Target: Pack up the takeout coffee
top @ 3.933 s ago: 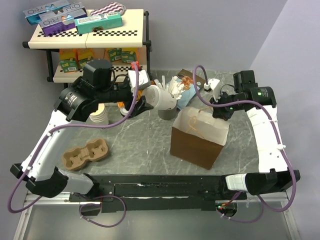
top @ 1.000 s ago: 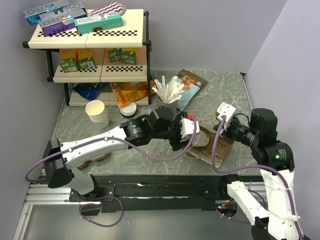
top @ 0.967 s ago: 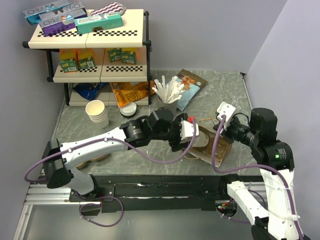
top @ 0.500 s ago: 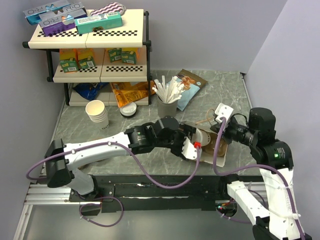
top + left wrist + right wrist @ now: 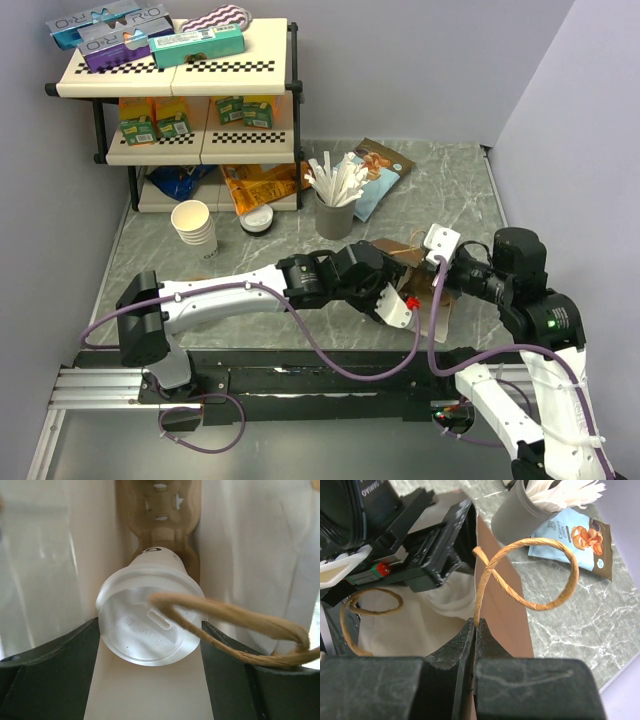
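Currently, the left claw (image 5: 150, 626) is gripping the takeout coffee (image 5: 145, 642) by its lid, with the jaws standing wide, one on each side. The cup is sitting inside the brown paper bag (image 5: 502, 605), at centre frame of the left wrist view, above a pulp cup carrier (image 5: 160, 510). A twine handle (image 5: 235, 617) is crossing the lid. The right claw (image 5: 475, 625) is pinching the bag's twine handle, with the jaws fully closed.
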You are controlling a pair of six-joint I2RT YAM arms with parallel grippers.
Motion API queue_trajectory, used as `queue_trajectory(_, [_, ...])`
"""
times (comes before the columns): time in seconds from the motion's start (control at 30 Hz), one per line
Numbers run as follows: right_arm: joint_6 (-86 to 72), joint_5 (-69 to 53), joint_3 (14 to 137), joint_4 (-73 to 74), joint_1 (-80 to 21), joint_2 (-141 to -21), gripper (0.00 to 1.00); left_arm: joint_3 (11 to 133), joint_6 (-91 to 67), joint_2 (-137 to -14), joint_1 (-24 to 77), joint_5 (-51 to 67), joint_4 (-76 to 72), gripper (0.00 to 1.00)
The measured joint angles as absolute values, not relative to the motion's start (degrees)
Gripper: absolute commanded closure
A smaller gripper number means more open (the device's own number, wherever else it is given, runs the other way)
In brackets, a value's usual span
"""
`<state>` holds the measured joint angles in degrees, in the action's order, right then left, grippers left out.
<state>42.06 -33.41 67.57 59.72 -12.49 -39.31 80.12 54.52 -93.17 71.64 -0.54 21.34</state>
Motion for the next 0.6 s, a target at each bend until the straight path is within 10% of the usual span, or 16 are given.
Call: queue_trajectory(0.6, [44.01, -30.98, 65.12, 59.0, -14.28, -38.5, 1.0, 80.58, 54.78, -93.69, 71.5, -3.73, 19.44, 0.99])
